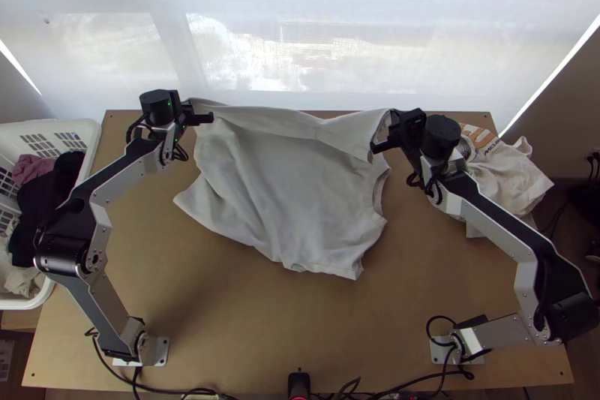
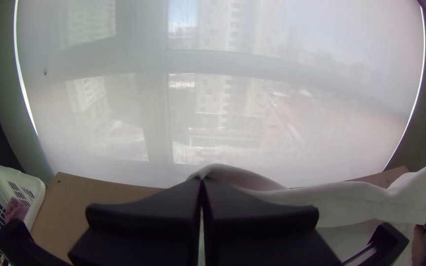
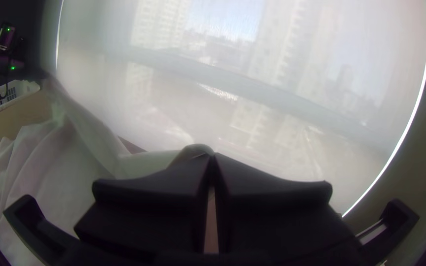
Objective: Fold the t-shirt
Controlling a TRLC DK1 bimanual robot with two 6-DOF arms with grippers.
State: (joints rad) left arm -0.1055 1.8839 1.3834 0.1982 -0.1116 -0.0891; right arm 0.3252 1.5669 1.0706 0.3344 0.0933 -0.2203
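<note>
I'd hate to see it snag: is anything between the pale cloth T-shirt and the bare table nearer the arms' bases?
Nothing visible stands between the pale cloth T-shirt, held by the left gripper and right gripper, and that bare wooden table area.

Pale, rumpled t-shirt (image 1: 289, 190), one edge aloft

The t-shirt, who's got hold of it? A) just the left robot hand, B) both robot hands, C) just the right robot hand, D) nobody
B, because the left hand and right hand each pinch the t-shirt along its far side.
</note>
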